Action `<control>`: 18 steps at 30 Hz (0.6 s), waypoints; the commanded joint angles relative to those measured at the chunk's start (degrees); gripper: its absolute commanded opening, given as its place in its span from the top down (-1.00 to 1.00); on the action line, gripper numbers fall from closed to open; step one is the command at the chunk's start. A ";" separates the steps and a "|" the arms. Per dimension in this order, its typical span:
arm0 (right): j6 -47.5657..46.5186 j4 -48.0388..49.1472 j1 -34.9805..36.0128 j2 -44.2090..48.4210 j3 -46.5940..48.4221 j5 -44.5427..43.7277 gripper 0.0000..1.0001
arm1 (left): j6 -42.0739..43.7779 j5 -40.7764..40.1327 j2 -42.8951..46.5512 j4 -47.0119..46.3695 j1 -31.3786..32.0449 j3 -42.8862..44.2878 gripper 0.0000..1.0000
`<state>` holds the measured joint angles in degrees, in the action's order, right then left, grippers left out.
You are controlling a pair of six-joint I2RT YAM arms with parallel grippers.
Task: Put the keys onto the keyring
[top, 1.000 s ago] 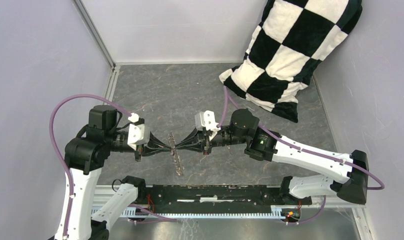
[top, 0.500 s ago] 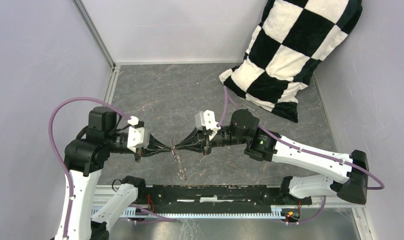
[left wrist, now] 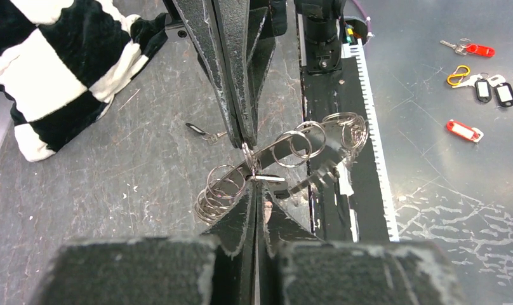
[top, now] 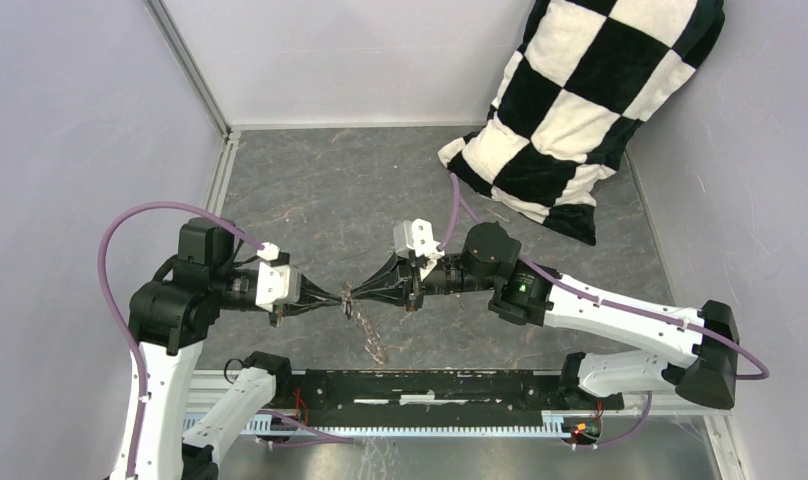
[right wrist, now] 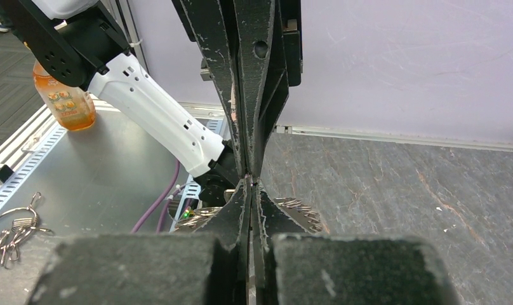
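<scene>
**Two robot arms meet tip to tip over a keyring**

A grey, stone-patterned bench (top: 310, 190) is boxed in by pale lilac walls (top: 360, 60). A black-and-white checked pillow (top: 590, 110) leans in the far right corner.

The left arm (top: 165, 310) and the right arm (top: 620, 315) reach toward each other above the near middle of the bench, their tips touching. The left jaws are pressed together. The right jaws are pressed together too.

The keyring (top: 365, 328) hangs from the point where the tips meet, lifted off the bench and slanting down toward the near edge. The left wrist camera shows it as a dark curved strip strung with wire rings. The right jaws pinch it at one ring. The left jaws touch the same spot, and a short silvery sliver juts sideways from their tips. It is too small to say what it is, or whether the left jaws grip the keyring.

One tiny key (left wrist: 197, 129) with a black head lies on the bench beside the right arm's fingers, near the pillow.

Beyond the near edge of the bench, red and black key tags (left wrist: 479, 49) lie on a metal surface, and an orange bottle (right wrist: 63, 101) stands there.
</scene>
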<state>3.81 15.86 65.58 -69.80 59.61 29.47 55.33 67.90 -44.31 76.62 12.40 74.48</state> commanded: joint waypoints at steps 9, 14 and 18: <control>3.63 12.82 -0.28 3.13 -1.89 -3.64 0.99 | 4.43 0.29 0.83 2.92 0.16 -0.81 0.95; 6.20 18.18 -0.33 3.14 -4.32 -5.31 0.99 | 4.94 1.86 0.55 2.91 0.16 -1.17 0.96; 8.19 22.66 -0.28 3.70 -6.99 -7.36 0.99 | 5.00 1.54 0.62 2.92 0.16 -1.88 0.96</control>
<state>9.23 26.72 65.60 -68.88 53.67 26.09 56.71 68.12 -43.81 77.28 12.40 73.56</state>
